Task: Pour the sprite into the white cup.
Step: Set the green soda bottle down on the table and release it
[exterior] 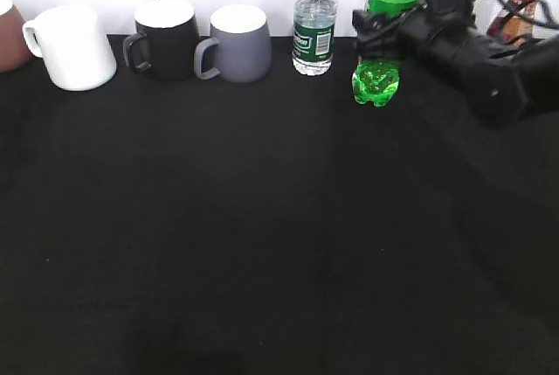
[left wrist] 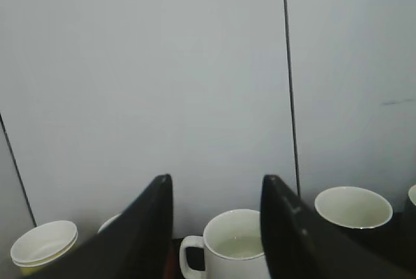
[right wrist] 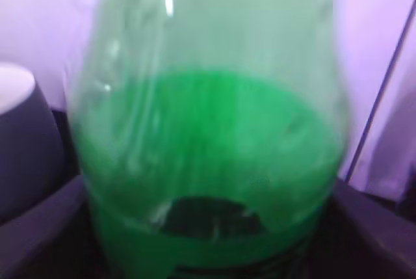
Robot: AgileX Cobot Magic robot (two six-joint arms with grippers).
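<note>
Early stage. The right gripper [exterior: 384, 30] clasps the tall translucent green plastic sprite bottle [exterior: 376, 80] upright at 1 o'clock on the table [exterior: 262, 218]. The glossy white ceramic cup [exterior: 74, 47] stands at 10 o'clock, well apart. The left gripper [left wrist: 218, 227], jaws parted, holds nothing. Carrying and pouring remain.

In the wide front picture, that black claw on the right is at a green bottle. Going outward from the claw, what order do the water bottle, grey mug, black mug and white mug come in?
From the right gripper at the sprite, going left:
1. Water bottle, just left.
2. Grey mug, left of centre.
3. Black mug, further left.
4. White cup, far left.
</note>
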